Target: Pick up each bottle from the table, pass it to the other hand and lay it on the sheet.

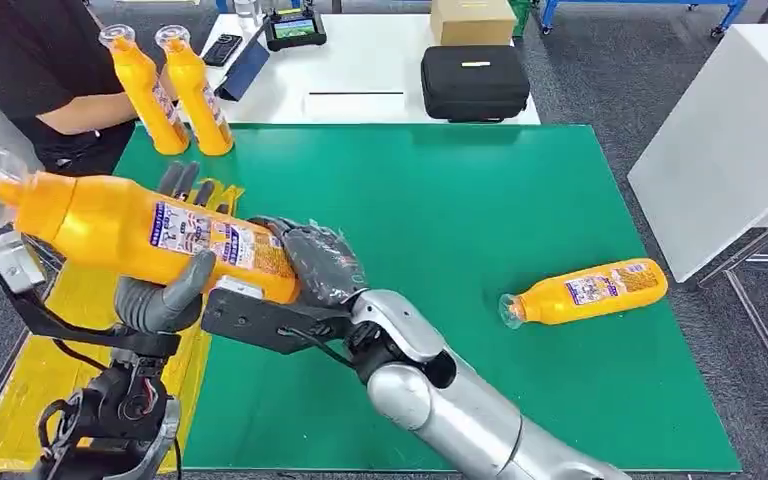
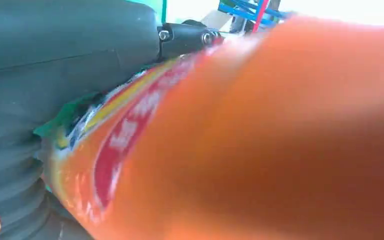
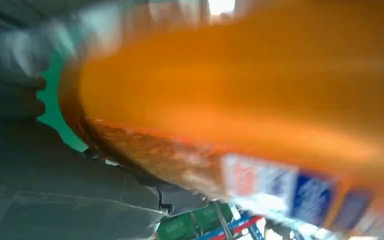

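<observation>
An orange bottle (image 1: pixel 150 232) with a clear cap is held level above the left edge of the green mat (image 1: pixel 460 200). My left hand (image 1: pixel 160 300) is open around its middle, thumb in front and fingers behind. My right hand (image 1: pixel 320 262) grips its base end. Up close, the bottle (image 2: pixel 255 140) lies against my left hand (image 2: pixel 40 75), and the bottle (image 3: pixel 240 90) lies in my right hand (image 3: pixel 40 185). Another orange bottle (image 1: pixel 585 292) lies on the mat at the right. Two more (image 1: pixel 150 95) (image 1: pixel 200 95) stand upright at the mat's back left. The yellow sheet (image 1: pixel 20 400) lies below the held bottle.
A person in black (image 1: pixel 50 70) leans on the table at the back left, close to the upright bottles. Behind the mat, a white table (image 1: pixel 360 70) carries a black case (image 1: pixel 475 82), a cardboard box (image 1: pixel 472 20) and a small screen device (image 1: pixel 295 28). Another white table (image 1: pixel 730 140) stands at the right.
</observation>
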Tool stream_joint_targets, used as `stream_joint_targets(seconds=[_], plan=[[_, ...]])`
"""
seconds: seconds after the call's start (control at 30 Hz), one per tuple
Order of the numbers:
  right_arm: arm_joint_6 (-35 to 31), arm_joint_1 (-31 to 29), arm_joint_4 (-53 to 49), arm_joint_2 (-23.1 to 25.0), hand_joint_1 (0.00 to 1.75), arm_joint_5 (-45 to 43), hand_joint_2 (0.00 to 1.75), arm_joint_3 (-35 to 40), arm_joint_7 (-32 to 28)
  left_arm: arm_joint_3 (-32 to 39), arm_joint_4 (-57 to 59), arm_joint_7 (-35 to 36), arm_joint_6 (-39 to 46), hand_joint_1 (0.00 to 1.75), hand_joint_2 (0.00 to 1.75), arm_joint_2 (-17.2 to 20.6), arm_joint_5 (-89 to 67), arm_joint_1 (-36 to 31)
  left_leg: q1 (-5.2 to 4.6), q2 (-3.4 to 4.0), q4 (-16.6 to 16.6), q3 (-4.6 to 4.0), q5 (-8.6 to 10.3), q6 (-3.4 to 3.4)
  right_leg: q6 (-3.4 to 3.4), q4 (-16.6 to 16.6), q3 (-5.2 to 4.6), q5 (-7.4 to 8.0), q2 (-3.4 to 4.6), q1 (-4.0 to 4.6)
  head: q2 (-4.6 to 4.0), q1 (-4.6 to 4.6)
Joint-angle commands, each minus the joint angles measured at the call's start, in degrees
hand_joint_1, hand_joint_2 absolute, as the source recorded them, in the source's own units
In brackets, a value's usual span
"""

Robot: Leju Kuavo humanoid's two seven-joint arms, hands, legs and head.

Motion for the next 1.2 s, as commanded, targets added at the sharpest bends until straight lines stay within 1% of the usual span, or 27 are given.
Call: stream_joint_targets(seconds=[0.03, 0.13, 0.17, 0.2, 0.23, 0.27, 0.33, 0.47, 0.53, 0.57, 0.6, 0.63, 0.77, 0.8, 0.83, 0.9, 0.93, 1.0, 1.1, 1.13, 1.17, 1.2], plan=[[1.33, -2.14, 9.13, -2.13, 1.75, -1.84, 1.75, 12.23, -0.05, 0.36, 2.62, -1.13, -0.19, 0.0, 1.75, -0.5, 0.27, -2.21, 0.11, -0.04, -0.16, 0.4, -0.05, -0.23, 0.01, -0.2, 0.45, -0.06, -0.15, 0.1, 0.0, 0.0], [1.31, -2.34, 9.1, -2.23, 1.75, -1.9, 1.75, 12.05, -0.05, 0.33, 2.57, -1.16, -0.19, 0.0, 1.75, -0.54, 0.26, -2.16, 0.03, -0.1, -0.08, 0.14, 0.0, -0.1, 0.01, -0.09, 0.15, -0.03, -0.15, 0.03, 0.0, 0.0], [1.32, -2.32, 8.95, -2.27, 1.75, -2.04, 1.75, 11.93, 0.01, 0.37, 2.48, -1.17, -0.12, 0.61, 1.75, -0.59, 0.24, -2.12, 0.09, -0.13, -0.1, 0.3, -0.05, -0.2, 0.01, -0.14, 0.35, -0.09, -0.23, 0.08, 0.0, 0.0], [1.29, -2.21, 8.96, -2.42, 1.75, -2.22, 1.75, 11.71, 0.11, 0.5, 2.42, -1.4, -0.08, 1.64, 1.75, -0.72, 0.34, -1.94, 0.08, -0.11, -0.09, 0.22, -0.02, -0.15, 0.02, -0.13, 0.26, -0.05, -0.19, 0.08, 0.0, 0.02], [1.29, -2.21, 8.96, -2.42, 1.75, -2.22, 1.75, 11.71, 0.11, 0.5, 2.42, -1.4, -0.08, 1.64, 1.75, -0.72, 0.34, -1.94, 0.04, -0.09, -0.08, 0.14, 0.0, -0.11, 0.01, -0.1, 0.16, -0.03, -0.15, 0.04, 0.0, 0.0], [1.3, -2.22, 8.92, -2.64, 1.75, -2.31, 1.75, 11.53, 0.14, 0.62, 2.41, -1.71, -0.11, 1.75, 1.75, -0.6, 0.28, -1.66, 0.09, -0.11, -0.09, 0.26, -0.04, -0.18, 0.02, -0.14, 0.32, -0.07, -0.21, 0.09, 0.0, 0.0], [1.35, -2.09, 8.87, -3.03, 1.75, -2.34, 1.75, 10.97, 0.19, 0.94, 2.43, -2.45, -0.03, 1.75, 1.75, -0.68, -0.02, -1.23, 0.06, -0.12, -0.08, 0.15, 0.0, -0.12, 0.01, -0.12, 0.19, -0.03, -0.19, 0.06, 0.0, 0.0], [1.77, -1.35, 8.96, -3.43, 1.75, -2.11, 1.75, 9.51, 0.04, 1.7, 2.06, -3.28, 0.3, 1.75, 1.75, -1.13, -0.56, -0.72, 0.14, -0.18, -0.12, 0.41, -0.06, -0.26, 0.03, -0.22, 0.5, -0.1, -0.31, 0.14, 0.0, 0.0], [1.84, -1.25, 9.13, -3.46, 1.75, -1.84, 1.75, 9.57, -0.15, 2.14, 1.54, -3.31, 0.49, 1.75, 1.75, -1.43, -0.63, -0.54, 0.09, -0.16, -0.09, 0.24, -0.02, -0.17, 0.01, -0.16, 0.3, -0.06, -0.25, 0.09, 0.0, 0.02], [1.9, -1.14, 9.14, -3.48, 1.75, -1.83, 1.75, 9.41, -0.16, 2.28, 1.41, -3.4, 0.56, 1.75, 1.75, -1.39, -0.83, -0.43, 0.11, -0.2, -0.11, 0.3, -0.03, -0.2, 0.02, -0.19, 0.39, -0.08, -0.31, 0.11, 0.0, 0.0], [1.9, -1.17, 9.18, -3.61, 1.75, -1.83, 1.75, 9.34, -0.16, 2.36, 1.44, -3.4, 0.58, 1.75, 1.75, -1.29, -0.83, -0.35, 0.06, -0.13, -0.08, 0.18, -0.01, -0.13, 0.01, -0.13, 0.22, -0.04, -0.2, 0.07, 0.0, 0.0], [1.85, -1.19, 9.1, -3.62, 1.75, -1.81, 1.75, 9.13, -0.16, 2.55, 1.33, -3.49, 0.59, 1.75, 1.75, -1.14, -0.9, -0.12, 0.1, -0.18, -0.09, 0.3, -0.05, -0.2, 0.01, -0.16, 0.37, -0.09, -0.28, 0.1, 0.0, 0.0], [1.48, -1.22, 8.93, -3.89, 1.75, -1.68, 1.75, 8.37, -0.08, 2.79, 1.61, -3.89, 0.04, 1.75, 1.75, -0.55, -0.73, 0.23, 0.12, -0.15, -0.12, 0.4, -0.07, -0.25, 0.03, -0.2, 0.47, -0.11, -0.28, 0.13, 0.0, 0.0], [1.49, -1.22, 8.98, -3.88, 1.75, -1.68, 1.75, 8.29, -0.05, 2.82, 1.78, -3.99, -0.1, 1.75, 1.75, -0.52, -0.58, 0.19, 0.07, -0.12, -0.09, 0.22, -0.02, -0.15, 0.02, -0.14, 0.26, -0.05, -0.21, 0.08, 0.0, 0.0], [1.48, -1.23, 9.02, -3.88, 1.75, -1.68, 1.75, 8.24, -0.03, 2.81, 1.81, -4.01, -0.13, 1.75, 1.75, -0.54, -0.52, 0.16, 0.11, -0.14, -0.1, 0.33, -0.05, -0.21, 0.02, -0.18, 0.39, -0.08, -0.25, 0.11, 0.0, 0.02], [1.48, -1.23, 9.02, -3.88, 1.75, -1.68, 1.75, 8.24, -0.03, 2.81, 1.81, -4.01, -0.13, 1.75, 1.75, -0.54, -0.52, 0.16, 0.05, -0.13, -0.07, 0.18, 0.0, -0.12, 0.02, -0.11, 0.2, -0.05, -0.2, 0.06, 0.0, 0.0], [1.48, -1.23, 9.02, -3.88, 1.75, -1.68, 1.75, 8.24, -0.03, 2.81, 1.81, -4.01, -0.13, 1.75, 1.75, -0.54, -0.52, 0.16, 0.1, -0.18, -0.08, 0.28, -0.03, -0.19, 0.02, -0.16, 0.35, -0.08, -0.29, 0.11, 0.0, 0.0], [1.32, -1.19, 9.14, -3.75, 1.75, -1.64, 1.75, 8.16, 0.12, 2.67, 1.86, -3.96, -0.17, 1.75, 1.75, -0.59, -0.44, -0.01, 0.06, -0.13, -0.08, 0.21, -0.02, -0.15, 0.02, -0.13, 0.25, -0.06, -0.21, 0.07, 0.0, 0.0], [1.15, -1.26, 9.15, -3.84, 1.75, -1.54, 1.75, 8.11, 0.33, 2.37, 2.03, -3.85, -0.32, 1.75, 1.75, -0.64, -0.26, -0.32, 0.11, -0.18, -0.1, 0.33, -0.04, -0.21, 0.02, -0.18, 0.4, -0.09, -0.29, 0.11, 0.0, 0.0], [1.16, -1.36, 9.26, -3.97, 1.33, -1.27, 1.75, 8.16, 0.51, 2.34, 2.14, -3.87, -0.33, 1.75, 1.75, -0.69, -0.3, -0.52, 0.09, -0.18, -0.08, 0.23, -0.02, -0.17, 0.02, -0.16, 0.3, -0.07, -0.27, 0.1, 0.0, 0.0], [1.08, -1.59, 9.14, -4.36, 0.0, -0.35, 1.75, 8.43, 0.45, 2.42, 2.17, -3.97, -0.35, 1.75, 1.75, -0.73, -0.41, -0.64, 0.12, -0.21, -0.1, 0.33, -0.04, -0.21, 0.02, -0.19, 0.41, -0.1, -0.33, 0.12, 0.0, 0.0], [1.53, -1.6, 9.1, -4.64, 0.0, -0.06, 0.0, 8.2, 0.56, 2.64, 2.16, -4.2, -0.35, 1.75, 1.75, -0.74, -0.69, -0.67, 0.09, -0.19, -0.08, 0.26, -0.02, -0.18, 0.02, -0.16, 0.33, -0.07, -0.29, 0.1, 0.0, 0.0]])
